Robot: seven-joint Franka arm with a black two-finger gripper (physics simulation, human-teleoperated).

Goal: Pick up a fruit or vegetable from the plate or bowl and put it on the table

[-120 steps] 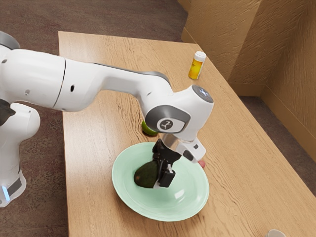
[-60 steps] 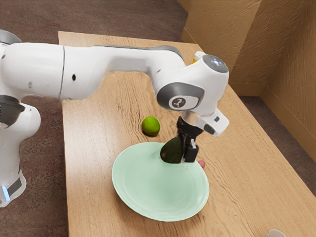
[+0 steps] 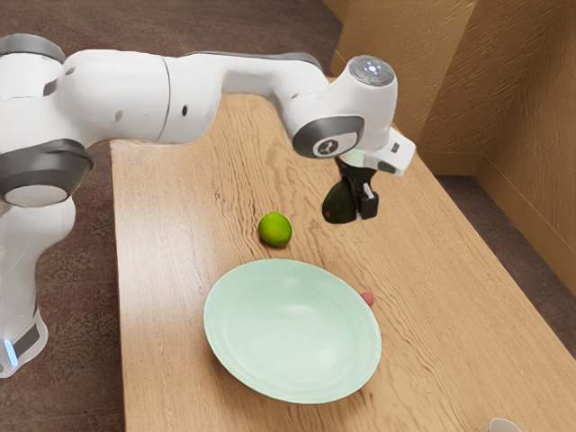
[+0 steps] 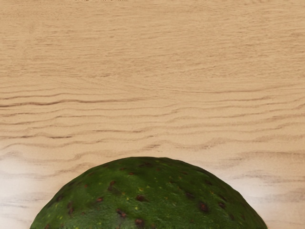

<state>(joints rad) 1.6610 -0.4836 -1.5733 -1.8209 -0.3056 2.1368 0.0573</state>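
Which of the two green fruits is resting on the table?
The lime: bright green and round, it sits on the table near the bowl. The other, the darker avocado, hangs in the gripper above the table.

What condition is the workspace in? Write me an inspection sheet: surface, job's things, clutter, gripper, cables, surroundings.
Surface: wood-grain table, glossy highlights; no spill seen.
Job's things: dark green avocado in the gripper, apparently raised above the table; pale green bowl on the table, nothing seen in it.
Clutter: lime near the bowl's rim; small reddish object partly hidden by the rim; whitish object cut off at the exterior view's lower edge. I can't identify the last two.
Gripper: black two-finger gripper, shut on the avocado.
Cables: nothing seen.
Surroundings: brown wall, dark floor.
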